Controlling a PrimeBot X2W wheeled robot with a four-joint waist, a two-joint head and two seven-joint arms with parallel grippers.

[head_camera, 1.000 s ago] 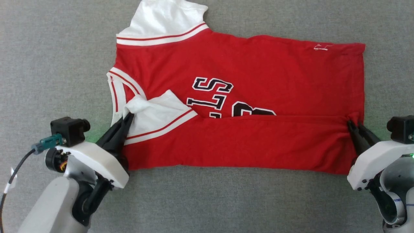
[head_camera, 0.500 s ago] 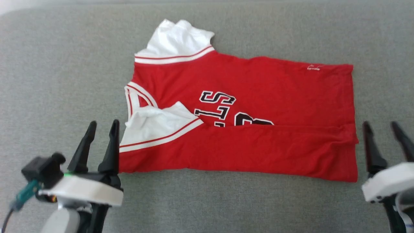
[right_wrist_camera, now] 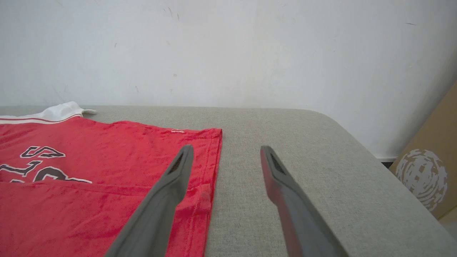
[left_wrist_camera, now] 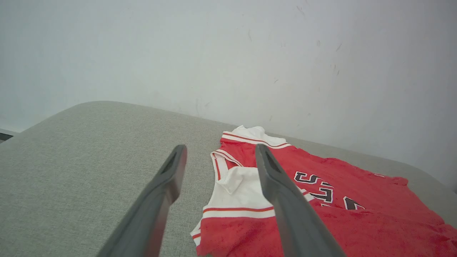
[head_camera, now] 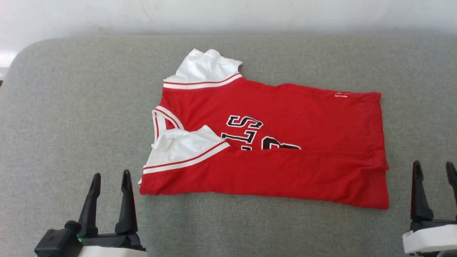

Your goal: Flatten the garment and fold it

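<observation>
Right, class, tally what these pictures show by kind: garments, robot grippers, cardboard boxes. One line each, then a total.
Garments: 1, the red jersey
Grippers: 2, the left gripper and the right gripper, both open
Boxes: 1, the cardboard box
Total: 4

Left gripper (head_camera: 111, 174) released sleeve (head_camera: 178, 150), jaws now apart, drawn back off garment (head_camera: 285, 175), right gripper (head_camera: 433, 164) released hem (head_camera: 380, 162), jaws apart, drawn back, head camera tilted up toward wall (head_camera: 228, 14)

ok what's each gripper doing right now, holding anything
left gripper: open, holding nothing, apart from the red jersey
right gripper: open, holding nothing
</observation>
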